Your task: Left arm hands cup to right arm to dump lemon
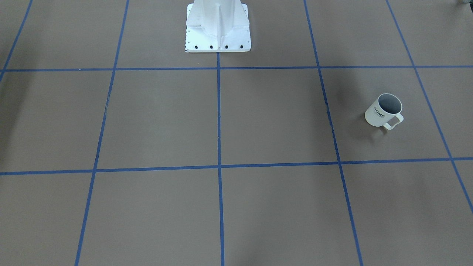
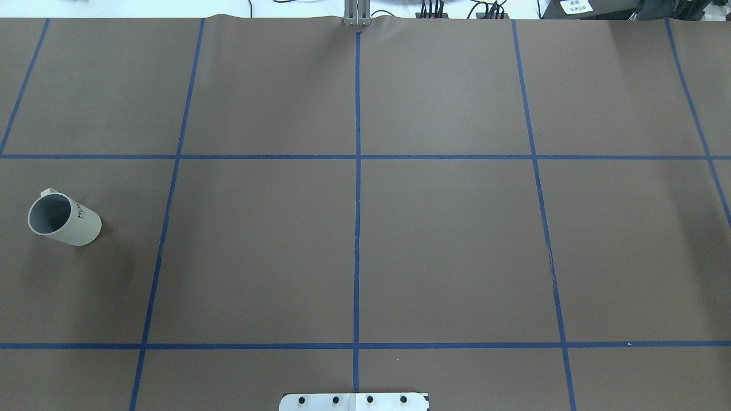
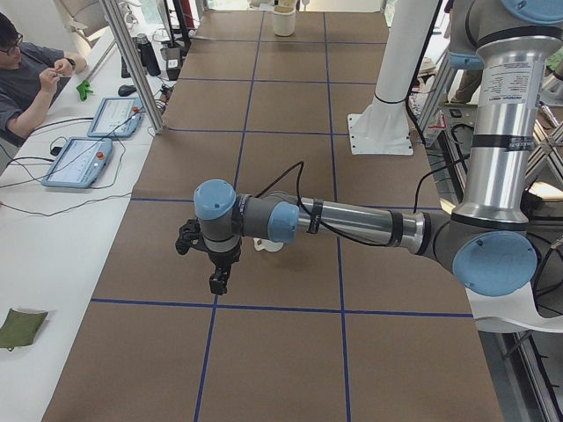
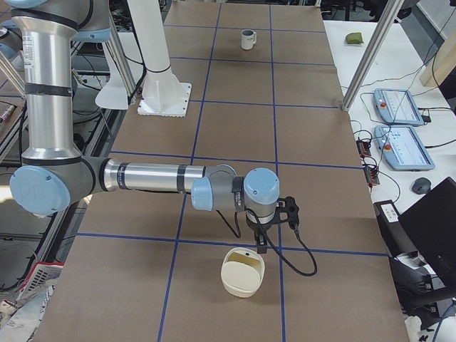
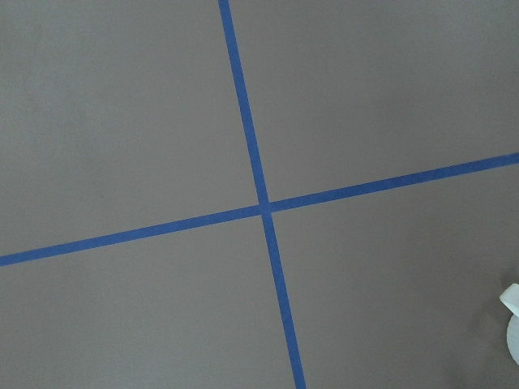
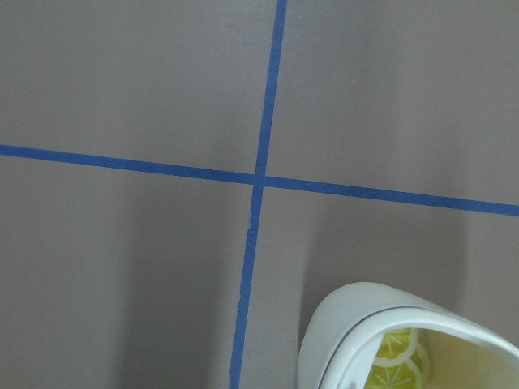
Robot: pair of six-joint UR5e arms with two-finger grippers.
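The cup (image 1: 384,111) stands upright on the brown table on my left side, its handle toward the operators' side. It also shows in the overhead view (image 2: 64,220), far off in the exterior right view (image 4: 247,39), and as a white edge in the left wrist view (image 5: 512,340). Its visible inside is grey and no lemon shows there. My left gripper (image 3: 215,283) hangs over the table beside the cup (image 3: 268,245), apart from it. My right gripper (image 4: 261,246) hangs just behind a cream bowl (image 4: 242,272). I cannot tell whether either is open.
The cream bowl (image 6: 381,324) holds a yellow lemon-slice-patterned piece (image 6: 396,358). The white pedestal base (image 1: 218,37) stands at the table's robot side. An operator (image 3: 26,70) and tablets (image 3: 79,163) are at a side table.
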